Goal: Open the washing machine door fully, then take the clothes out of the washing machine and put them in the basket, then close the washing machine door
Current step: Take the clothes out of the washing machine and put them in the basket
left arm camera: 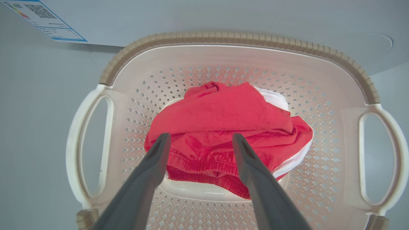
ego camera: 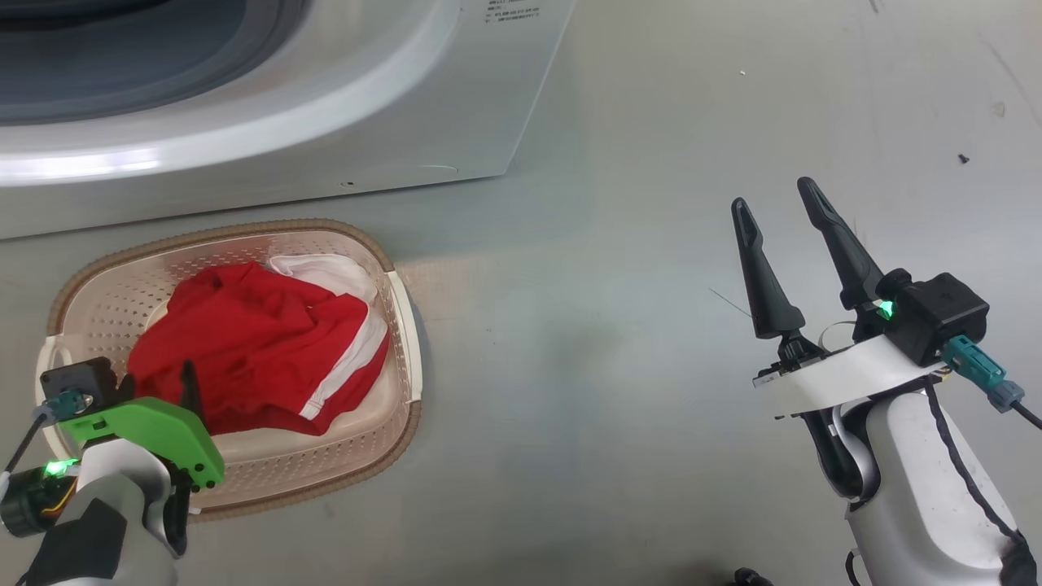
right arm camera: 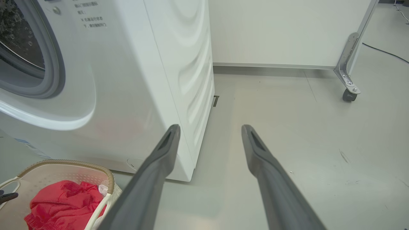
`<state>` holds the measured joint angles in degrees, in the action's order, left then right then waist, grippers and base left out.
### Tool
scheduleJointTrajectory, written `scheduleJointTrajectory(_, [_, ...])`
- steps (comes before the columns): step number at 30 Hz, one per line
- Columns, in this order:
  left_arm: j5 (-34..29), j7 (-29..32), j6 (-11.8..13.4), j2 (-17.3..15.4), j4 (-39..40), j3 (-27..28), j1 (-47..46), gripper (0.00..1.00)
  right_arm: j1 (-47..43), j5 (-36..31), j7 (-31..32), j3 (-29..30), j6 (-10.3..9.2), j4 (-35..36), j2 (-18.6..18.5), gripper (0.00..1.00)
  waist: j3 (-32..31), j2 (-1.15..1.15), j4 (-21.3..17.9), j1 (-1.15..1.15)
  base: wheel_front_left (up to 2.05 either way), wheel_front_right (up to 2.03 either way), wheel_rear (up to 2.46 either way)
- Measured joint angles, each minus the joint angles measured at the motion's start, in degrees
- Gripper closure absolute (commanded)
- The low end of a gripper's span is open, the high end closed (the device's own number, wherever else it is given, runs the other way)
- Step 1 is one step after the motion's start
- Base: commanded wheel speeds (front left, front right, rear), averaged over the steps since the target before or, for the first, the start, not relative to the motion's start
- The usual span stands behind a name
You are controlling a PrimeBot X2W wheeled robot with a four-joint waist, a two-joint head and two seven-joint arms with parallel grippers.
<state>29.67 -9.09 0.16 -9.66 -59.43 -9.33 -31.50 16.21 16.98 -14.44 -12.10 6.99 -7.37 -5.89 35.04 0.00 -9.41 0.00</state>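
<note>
Step in hand: dropping the clothes (left arm camera: 223, 121) into the basket (left arm camera: 236, 37), judging by the parted fingers above the heap.
Left gripper (left arm camera: 201, 137): jaws wide and pointing down over the red fabric, one finger either side of the gathered waistband. No cloth looks pinched; I cannot tell whether the tips touch it.
Clothes: a red heap with white trim in the middle of the basket, all inside the rim.
Basket: on the floor (ego camera: 610, 285), just in front of the washing machine (ego camera: 326, 106) at its lower front.
Right gripper (ego camera: 773, 195): wide and empty over bare floor, well apart from the basket.
Doing it well: lift the left arm straight up with the jaws wide, so no fold snags on a finger and gets dragged out. Clear the brown rim before swinging anywhere.
Risk: the basket looks light, so a caught fold could tip or slide it.
Left to do: the slice of drum (right arm camera: 16, 38) in the right wrist view is too dark to show whether more garments remain, so look before closing the door.
</note>
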Motion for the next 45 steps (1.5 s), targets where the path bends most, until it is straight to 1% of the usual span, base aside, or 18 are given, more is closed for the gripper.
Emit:
scheduleJointTrajectory(5, [0.0,-2.1,-0.6,0.6,-1.2,0.0,-0.2,0.0,0.0,0.0,0.0,0.0,0.0,-0.3,0.0,0.0,-1.7,0.0,0.7,0.0,0.0,0.0,0.0])
scheduleJointTrajectory(11, [-0.3,-4.2,-2.6,1.8,-0.8,-0.8,-0.4,0.0,0.0,0.0,0.0,0.0,0.0,-0.9,0.0,0.0,-4.3,0.0,1.9,0.0,0.0,0.0,0.0])
scheduleJointTrajectory(18, [-1.2,-5.4,-4.1,1.9,0.8,-1.7,-0.5,0.0,0.0,0.0,0.0,-0.1,0.0,-1.8,0.0,0.0,-7.4,0.0,3.8,0.0,0.0,0.0,0.0])
scheduleJointTrajectory(21, [-3.2,-5.6,-4.6,1.7,2.0,-2.7,-0.5,0.0,0.0,0.0,0.0,-0.3,0.0,-2.4,0.1,0.0,-9.2,0.0,4.8,0.0,0.0,0.0,0.0])
scheduleJointTrajectory(23, [-4.6,-5.6,-5.3,1.5,3.4,-3.9,-0.5,0.0,-0.3,0.0,0.0,-0.4,0.0,-2.7,0.1,0.0,-10.4,0.0,5.5,0.0,0.0,0.0,0.0])
scheduleJointTrajectory(25, [-4.6,-5.6,-5.5,1.5,5.5,-3.7,-0.3,0.0,-0.6,0.1,0.0,-0.4,0.0,-3.1,0.1,0.0,-11.7,0.0,6.2,0.0,0.0,0.0,0.0])
scheduleJointTrajectory(29, [-6.2,-5.6,-5.6,1.3,13.1,-2.8,-0.3,0.0,-1.9,0.2,0.0,-0.1,0.0,-3.6,0.3,0.0,-14.3,0.0,7.7,0.0,0.0,0.0,0.0])
scheduleJointTrajectory(33, [-7.3,-5.6,-5.6,1.5,18.9,-1.9,0.4,0.0,-3.0,0.5,0.0,0.3,0.0,-3.6,0.5,0.0,-16.9,0.0,9.0,0.0,0.0,0.0,0.0])
scheduleJointTrajectory(39, [-8.5,-5.6,-5.9,2.8,25.7,-1.6,5.1,0.0,-5.2,0.6,0.0,0.8,0.0,-3.6,0.7,0.0,-21.0,0.0,10.7,0.0,0.0,0.0,0.0])
scheduleJointTrajectory(45, [-9.8,-5.6,-6.0,3.0,30.1,-0.9,10.7,0.0,-7.1,0.9,0.0,1.0,0.0,-3.6,1.3,0.0,-25.2,0.0,11.9,0.0,0.0,0.0,0.0])
